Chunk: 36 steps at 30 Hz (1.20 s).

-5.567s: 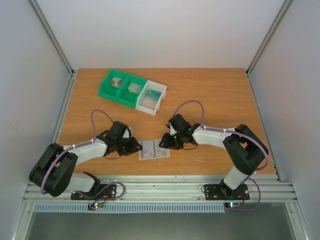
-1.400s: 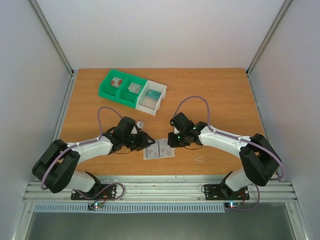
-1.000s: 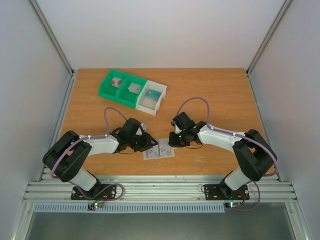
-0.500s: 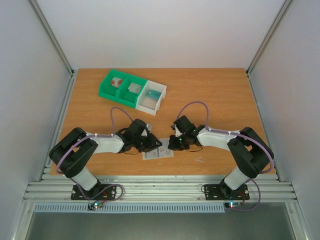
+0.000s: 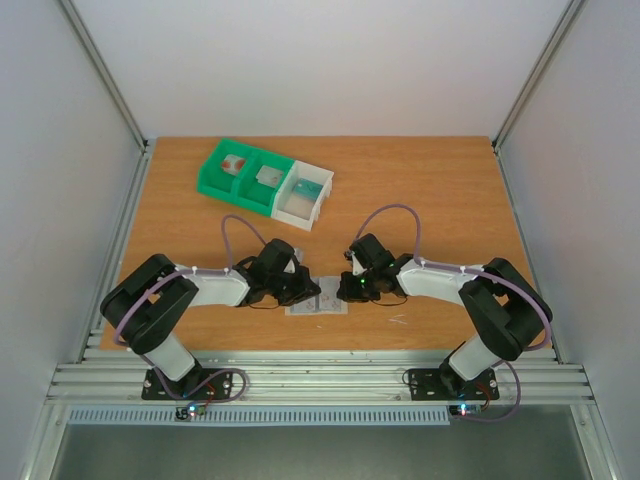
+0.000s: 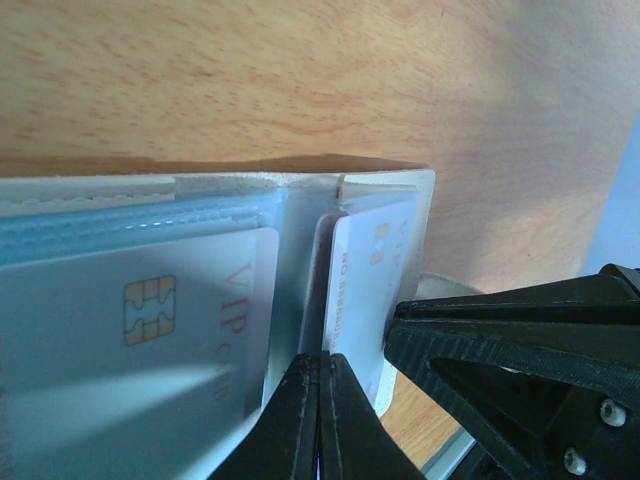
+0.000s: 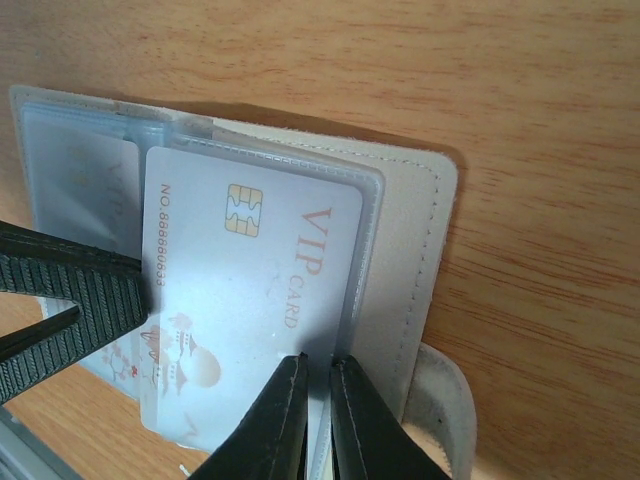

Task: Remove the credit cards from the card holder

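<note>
Presently the card holder [image 7: 405, 235] is found at the front of the bench [image 5: 430, 200], the right claw [image 7: 318, 400] clamped on one sleeve edge, the left claw [image 6: 320, 385] closed at the middle fold, catch undiscernible. The sleeve is best pinned while only a card is drawn out. Both panels are filled with credit cards [image 7: 250, 300]; the far tray [image 5: 222, 190], with small items.

On the table [image 5: 450, 190], near side: card holder [image 5: 318, 305], cards [image 7: 250, 270] apparently inside; tray [image 5: 265, 183] behind-left.

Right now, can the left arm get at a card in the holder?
Probably yes: the left arm has its jaws shut at the fold of the holder, right beside a card. Nothing lies between, though the card sits inside the clear sleeve.
</note>
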Tool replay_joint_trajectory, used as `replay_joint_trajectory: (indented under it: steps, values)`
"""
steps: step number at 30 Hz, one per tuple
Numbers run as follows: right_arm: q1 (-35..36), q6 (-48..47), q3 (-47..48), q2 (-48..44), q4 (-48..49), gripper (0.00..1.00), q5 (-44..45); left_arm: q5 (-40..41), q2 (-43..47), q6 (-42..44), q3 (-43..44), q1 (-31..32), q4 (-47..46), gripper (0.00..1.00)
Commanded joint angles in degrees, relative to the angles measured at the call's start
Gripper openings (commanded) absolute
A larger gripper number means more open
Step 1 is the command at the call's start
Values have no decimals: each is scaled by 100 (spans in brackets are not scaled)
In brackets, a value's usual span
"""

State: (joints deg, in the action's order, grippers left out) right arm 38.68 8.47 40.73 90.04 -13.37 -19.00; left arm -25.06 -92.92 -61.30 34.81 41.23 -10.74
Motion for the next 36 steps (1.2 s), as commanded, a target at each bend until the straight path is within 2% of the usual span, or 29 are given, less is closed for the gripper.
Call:
replay_joint_trajectory:
  steps: [1, 21, 36]
  values:
    - [8, -28, -176, 92, -327, 11, 255, -46, 142, 21, -28, 40, -516, 0]
    - [7, -81, -177, 170, -359, 13, 473, 262, 396, 217, -178, 41, -119, 0]
    - [-31, -165, -251, 259, -359, 13, 624, 339, 414, 402, 186, 38, 469, 0]
